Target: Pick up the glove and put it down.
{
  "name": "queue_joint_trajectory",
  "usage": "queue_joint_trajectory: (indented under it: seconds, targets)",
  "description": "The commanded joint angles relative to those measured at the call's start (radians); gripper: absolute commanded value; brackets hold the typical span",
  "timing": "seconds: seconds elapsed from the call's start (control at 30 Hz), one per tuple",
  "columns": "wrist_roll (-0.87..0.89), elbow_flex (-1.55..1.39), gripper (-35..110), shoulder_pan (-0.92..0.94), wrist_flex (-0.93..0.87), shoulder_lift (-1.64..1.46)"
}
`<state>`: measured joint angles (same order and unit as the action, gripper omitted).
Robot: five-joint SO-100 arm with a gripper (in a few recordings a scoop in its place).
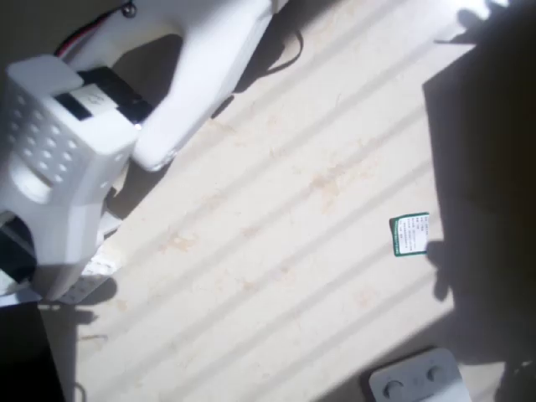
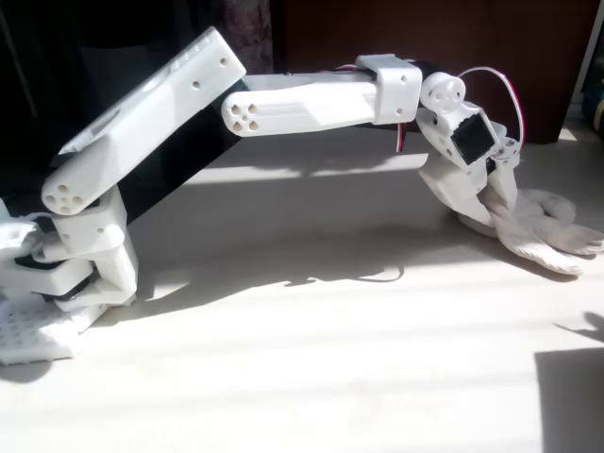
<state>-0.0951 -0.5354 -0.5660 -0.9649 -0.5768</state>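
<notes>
- Glove (image 2: 543, 231): a cream knit lump lying on the table at the right edge of the fixed view, its stubby fingers spread toward the right border.
- Gripper (image 2: 493, 209): white, tilted downward at the right of the fixed view, its tip touching the left part of the glove. The fingers appear to pinch the fabric, though the exact closure is hard to make out.
- Arm (image 2: 302, 104): white, reaching from its base at the lower left of the fixed view across to the upper right, with red and white wires looping near the wrist.
- Table (image 1: 285, 251): pale, striped with sunlight and shadow bands.
- Green-and-white card (image 1: 410, 234): lies flat at the right of the overhead view, at the edge of a dark shadow.
- Grey device (image 1: 416, 378): two round buttons, at the bottom edge of the overhead view, well apart from the card.
</notes>
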Motion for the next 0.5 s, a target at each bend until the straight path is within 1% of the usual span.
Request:
queue_joint_trajectory:
  seconds: [0.0,0.33,0.47]
  targets:
    - [-0.006,0.037,0,0.003,0.0,-0.026]
    - [-0.006,0.038,0,0.06,-0.005,-0.187]
    - [-0.006,0.035,0,0.109,-0.063,-0.244]
